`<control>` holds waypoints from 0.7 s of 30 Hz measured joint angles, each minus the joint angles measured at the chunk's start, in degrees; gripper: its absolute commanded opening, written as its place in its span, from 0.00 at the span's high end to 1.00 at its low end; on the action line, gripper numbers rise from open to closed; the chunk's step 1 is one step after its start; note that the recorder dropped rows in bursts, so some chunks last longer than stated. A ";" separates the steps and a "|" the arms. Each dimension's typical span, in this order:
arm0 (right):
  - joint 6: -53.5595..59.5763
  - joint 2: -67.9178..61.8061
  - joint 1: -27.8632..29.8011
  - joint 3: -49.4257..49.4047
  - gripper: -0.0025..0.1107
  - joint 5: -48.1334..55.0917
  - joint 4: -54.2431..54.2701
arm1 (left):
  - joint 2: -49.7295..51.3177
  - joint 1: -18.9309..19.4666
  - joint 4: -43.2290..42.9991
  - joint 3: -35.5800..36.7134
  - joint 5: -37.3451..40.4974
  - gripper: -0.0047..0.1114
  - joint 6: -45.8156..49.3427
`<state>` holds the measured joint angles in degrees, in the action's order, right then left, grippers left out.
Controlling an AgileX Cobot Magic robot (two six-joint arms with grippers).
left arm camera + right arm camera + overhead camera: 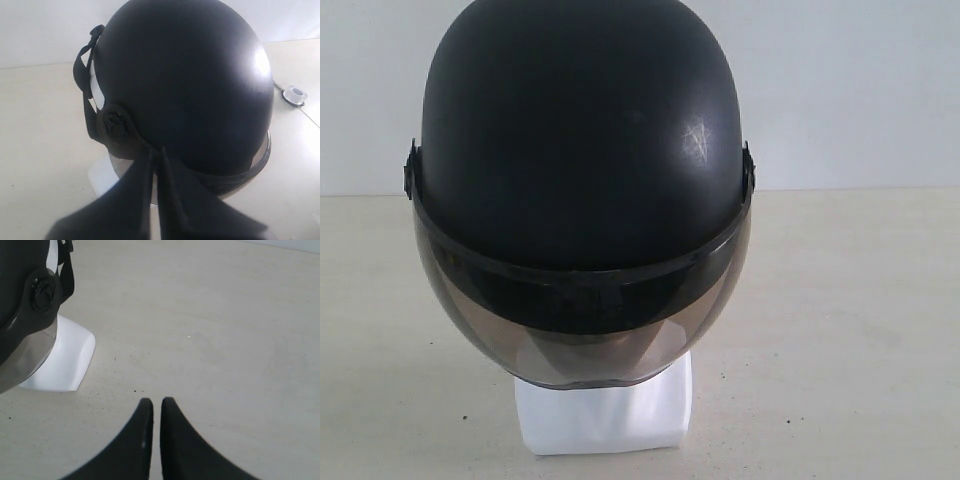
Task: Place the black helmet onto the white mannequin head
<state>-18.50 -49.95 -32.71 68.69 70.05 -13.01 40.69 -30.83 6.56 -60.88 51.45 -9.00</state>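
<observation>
Left end effector: fingers together, tips at the helmet rim beside the pivot; contact unclear. The helmet sits on the head, directly ahead. Risk: backing off could snag the rim or strap and topple both. Right end effector: together, over bare desk, helmet off to its side.

Found no readable text, label, brand, number or sign in any of the three views.
</observation>
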 measured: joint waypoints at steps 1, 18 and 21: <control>0.00 0.00 0.00 0.00 0.92 0.00 0.00 | 0.00 0.00 0.00 0.00 0.00 0.92 0.00; 0.00 0.00 0.00 0.00 0.92 0.00 0.00 | -5.65 0.00 -36.22 -13.77 17.52 0.92 -8.94; -0.12 0.00 0.00 0.00 0.92 0.00 0.00 | -10.84 0.00 -42.44 -16.21 17.52 0.92 -14.16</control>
<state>-18.62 -49.95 -32.71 68.69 70.05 -13.01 29.85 -30.83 -35.88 -77.09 68.98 -23.16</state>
